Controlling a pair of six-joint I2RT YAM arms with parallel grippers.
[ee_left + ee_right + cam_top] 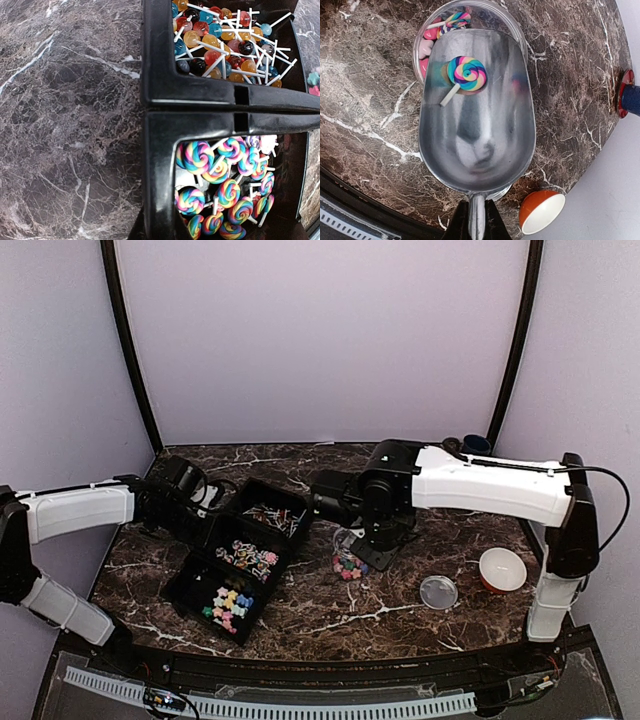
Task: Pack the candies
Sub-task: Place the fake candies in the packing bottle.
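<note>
Candies [248, 557]: sorted in a black three-compartment tray [160, 150] on the marble table [330, 615], with ball lollipops [225, 40] in the far compartment, swirl lollipops [225, 195] in the middle and pastel stars [228, 602] in the near one. Further pieces lie in the clear jar [519, 35] right of the tray, and a single swirl pop [466, 74] lies in the metal scoop [480, 140] over that jar's mouth. Right gripper [476, 226]: jaws clamped on the scoop's handle. Left gripper [200, 495]: at the tray's far-left edge, jaws closed, contact with the tray not discernible. A clear lid [438, 592] and an orange-and-white bowl [502, 570] sit further right.
</note>
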